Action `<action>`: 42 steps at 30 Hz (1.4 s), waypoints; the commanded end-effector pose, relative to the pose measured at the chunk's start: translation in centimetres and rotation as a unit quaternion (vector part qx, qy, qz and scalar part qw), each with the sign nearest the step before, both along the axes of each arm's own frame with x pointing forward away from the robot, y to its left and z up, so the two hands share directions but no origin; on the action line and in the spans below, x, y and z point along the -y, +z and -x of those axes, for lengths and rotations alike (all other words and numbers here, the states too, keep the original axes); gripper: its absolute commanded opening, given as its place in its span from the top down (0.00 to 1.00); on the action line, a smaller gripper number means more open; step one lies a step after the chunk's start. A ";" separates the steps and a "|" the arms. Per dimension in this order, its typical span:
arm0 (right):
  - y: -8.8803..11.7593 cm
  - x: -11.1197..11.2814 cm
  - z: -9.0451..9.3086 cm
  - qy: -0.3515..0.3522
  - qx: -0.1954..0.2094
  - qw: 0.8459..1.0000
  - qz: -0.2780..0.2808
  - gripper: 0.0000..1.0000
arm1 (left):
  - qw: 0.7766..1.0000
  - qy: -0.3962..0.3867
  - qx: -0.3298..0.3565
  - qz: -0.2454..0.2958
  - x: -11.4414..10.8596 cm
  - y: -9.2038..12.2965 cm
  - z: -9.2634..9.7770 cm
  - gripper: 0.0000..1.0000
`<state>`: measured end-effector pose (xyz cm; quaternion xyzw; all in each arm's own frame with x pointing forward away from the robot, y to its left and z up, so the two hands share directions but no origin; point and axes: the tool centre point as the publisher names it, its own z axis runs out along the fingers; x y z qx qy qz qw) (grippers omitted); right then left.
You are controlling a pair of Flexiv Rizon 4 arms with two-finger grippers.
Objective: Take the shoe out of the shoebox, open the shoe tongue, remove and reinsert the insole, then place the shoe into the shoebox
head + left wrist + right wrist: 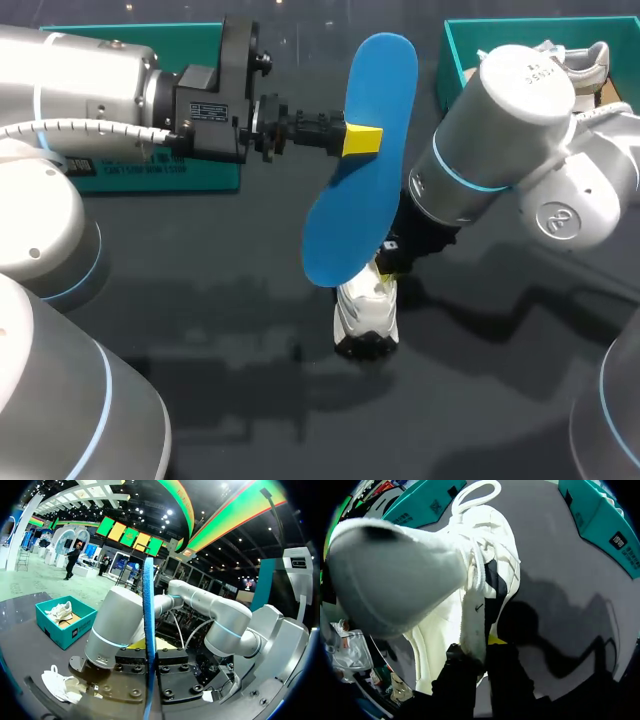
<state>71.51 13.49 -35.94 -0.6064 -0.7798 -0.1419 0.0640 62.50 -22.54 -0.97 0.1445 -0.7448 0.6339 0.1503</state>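
Shoe sits on the table, right gripper pinching its opening edge between 2 fingers to steady it, while left gripper clamps the blue insole aloft, likely ready for reinsertion.

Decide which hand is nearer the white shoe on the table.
Right. The right hand grips the shoe at its opening; the left hand is apart from it, holding the blue insole.
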 end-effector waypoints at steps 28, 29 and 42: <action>0.7 1.2 -0.4 0.000 -0.040 0.995 -0.086 0.00 | 1.000 0.000 0.000 0.001 0.0 -0.1 0.0 1.00; 0.7 1.2 -0.4 0.000 -0.040 0.995 -0.086 0.00 | 1.000 0.000 0.000 0.001 0.0 -0.1 0.0 1.00; 2.9 2.6 -0.9 -0.016 -0.032 0.994 -0.105 0.00 | 1.000 0.000 0.000 0.001 0.0 -0.1 0.0 1.00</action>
